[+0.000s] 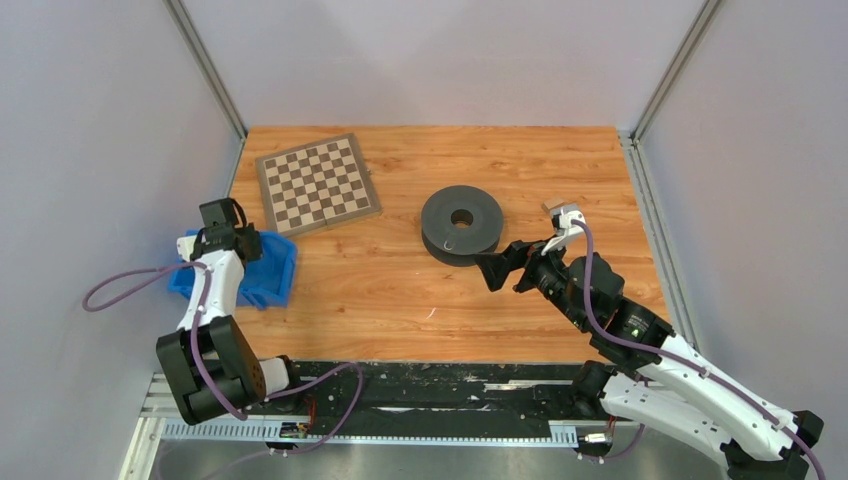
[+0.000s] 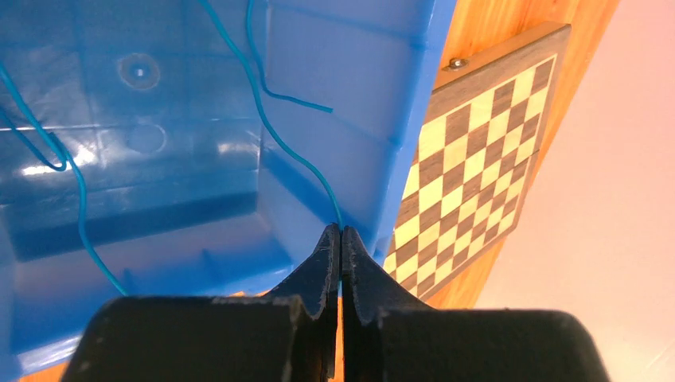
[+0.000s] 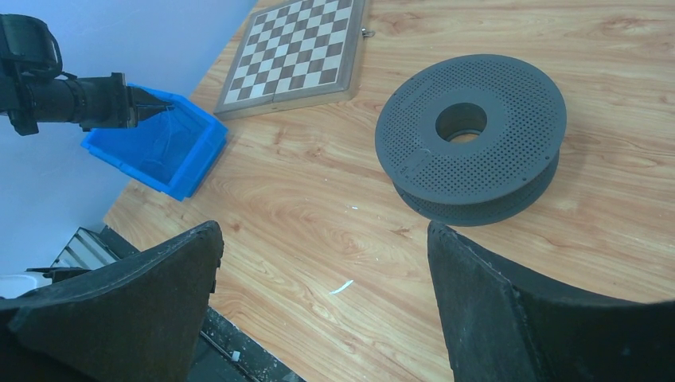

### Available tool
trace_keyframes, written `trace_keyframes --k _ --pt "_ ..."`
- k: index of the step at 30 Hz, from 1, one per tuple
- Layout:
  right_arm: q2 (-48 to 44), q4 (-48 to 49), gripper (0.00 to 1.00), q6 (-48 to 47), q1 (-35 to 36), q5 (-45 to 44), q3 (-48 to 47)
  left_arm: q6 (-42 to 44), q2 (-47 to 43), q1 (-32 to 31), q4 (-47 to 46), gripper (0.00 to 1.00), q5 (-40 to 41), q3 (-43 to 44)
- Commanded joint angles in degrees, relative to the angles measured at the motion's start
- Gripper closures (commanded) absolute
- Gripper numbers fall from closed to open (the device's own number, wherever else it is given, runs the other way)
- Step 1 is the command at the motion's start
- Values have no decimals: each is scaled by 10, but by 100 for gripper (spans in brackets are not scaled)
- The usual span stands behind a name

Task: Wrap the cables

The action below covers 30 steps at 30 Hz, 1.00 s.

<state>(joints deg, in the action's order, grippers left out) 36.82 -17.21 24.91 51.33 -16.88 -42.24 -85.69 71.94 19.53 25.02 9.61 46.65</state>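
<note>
One bin (image 1: 270, 268), one spool (image 1: 440, 215), one chessboard (image 1: 317, 183) on wooden worktop (image 1: 400, 290), grey walls; left end effector (image 2: 341, 232) grips cable (image 2: 259, 89), right end effector (image 3: 322, 239) released.

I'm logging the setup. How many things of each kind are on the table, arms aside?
Blue bin: 1
Chessboard: 1
Grey spool: 1
Blue cable in the bin: at least 1; strands run out of view
Total: at least 4

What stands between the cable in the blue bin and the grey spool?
Only the bin's own wall, which the cable must clear. Between bin and spool lies wood with one tiny white fleck; the chessboard is off that path.
</note>
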Motion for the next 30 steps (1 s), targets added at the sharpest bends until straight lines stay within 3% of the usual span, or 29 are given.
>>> trace_keyframes --k 1,8,12,20,24,30 --pt "-4 18 2 -3 2 -3 -6 25 -24 -4 27 100 27 17" --pt "-12 18 2 -9 1 1 -6 125 -84 -15 47 100 47 85" --pt "-15 21 3 -5 1 3 -8 214 -115 -20 -3 100 -3 126" --pt "4 24 5 37 1 1 -15 364 -118 -37 -6 100 -198 251" --pt "22 29 6 54 1 -1 -20 393 -129 -49 -38 100 -373 272" --pt "48 38 6 46 1 -37 -31 429 -145 -109 -21 100 -506 313"
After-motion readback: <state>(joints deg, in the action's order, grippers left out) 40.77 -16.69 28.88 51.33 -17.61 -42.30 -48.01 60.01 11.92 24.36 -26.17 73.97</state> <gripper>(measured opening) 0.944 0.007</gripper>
